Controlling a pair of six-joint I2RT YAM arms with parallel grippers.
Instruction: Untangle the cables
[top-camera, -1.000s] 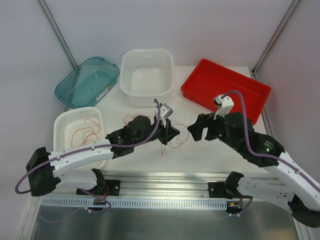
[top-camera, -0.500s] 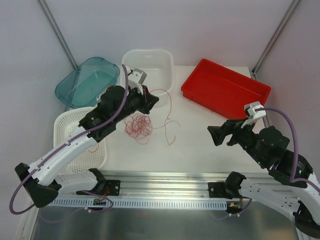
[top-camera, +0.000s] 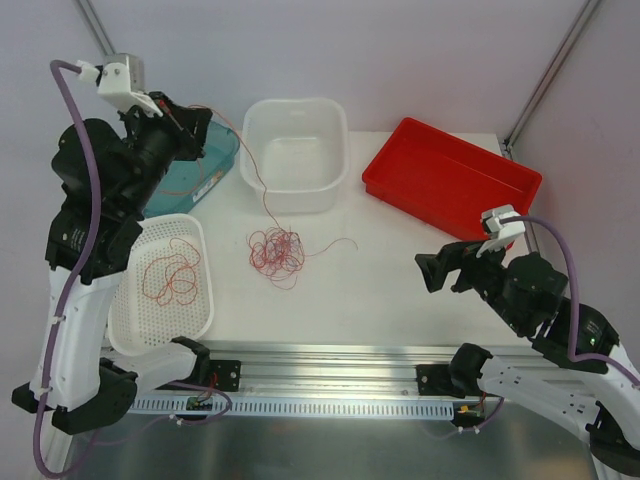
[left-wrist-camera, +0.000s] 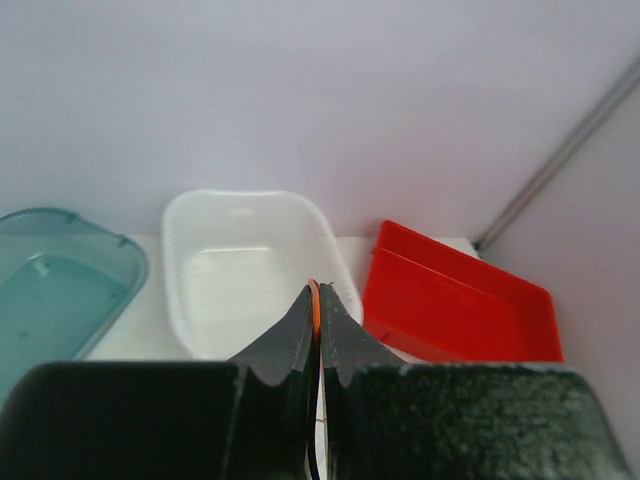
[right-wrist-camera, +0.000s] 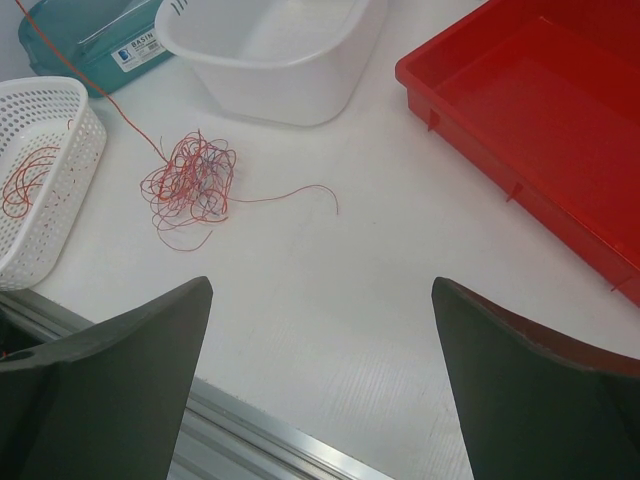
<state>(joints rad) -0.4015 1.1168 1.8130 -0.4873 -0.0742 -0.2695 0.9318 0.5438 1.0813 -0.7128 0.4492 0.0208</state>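
A fist-sized tangle of thin red cables lies on the white table in front of the white tub; the right wrist view shows the tangle too. My left gripper is raised high over the teal bin, shut on one orange-red wire pinched at its fingertips. That strand runs in a slack curve from the gripper down to the tangle. More loose red cables lie in the white basket. My right gripper hovers high at the right, well clear of the tangle, open and empty.
A white mesh basket sits front left, a teal bin back left, a white tub back centre and a red tray back right. A metal rail runs along the table's near edge.
My left arm has swung up and left, from the table centre past the tub to over the teal bin, drawing one strand out of the tangle. The right gripper shifted slightly right and stayed open.
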